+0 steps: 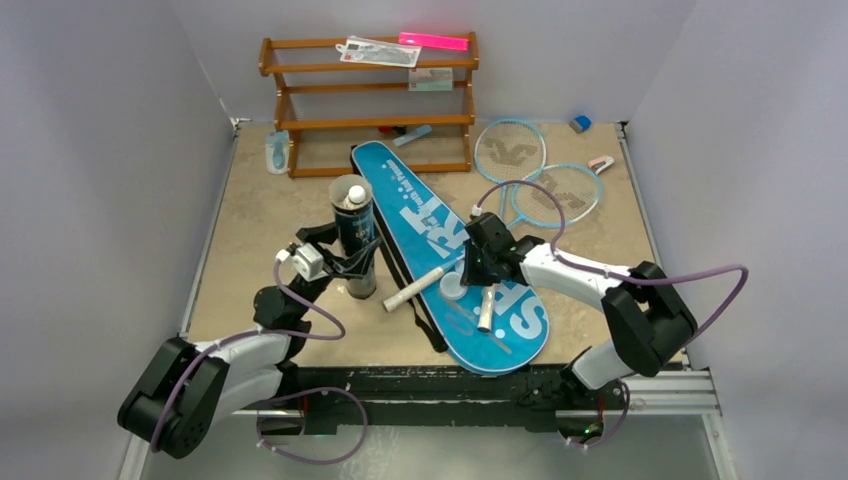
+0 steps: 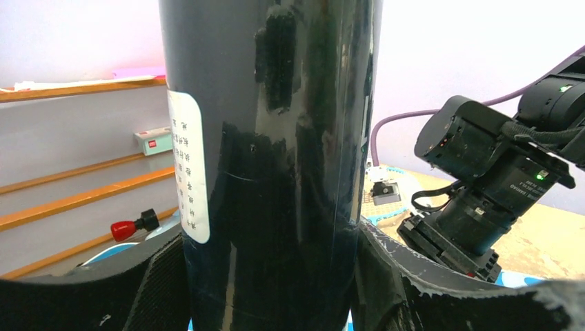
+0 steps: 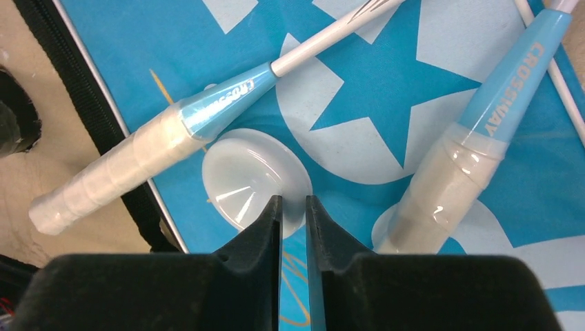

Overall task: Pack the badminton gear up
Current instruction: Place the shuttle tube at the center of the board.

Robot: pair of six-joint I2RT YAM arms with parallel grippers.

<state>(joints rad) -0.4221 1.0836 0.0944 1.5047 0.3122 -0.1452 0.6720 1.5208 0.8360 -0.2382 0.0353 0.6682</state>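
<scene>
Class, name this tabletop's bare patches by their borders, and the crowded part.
Bare: the left strip between table edge, rack and black tube; a small patch between rackets and right arm. Crowded: the centre, where bag, racket handles, white lid and right claw meet.

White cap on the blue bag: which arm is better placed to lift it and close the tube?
Right. The right gripper pinches the rim of the white cap on the blue bag. The left gripper is clamped around the black tube, holding it upright, so it probably should just steady that.
</scene>
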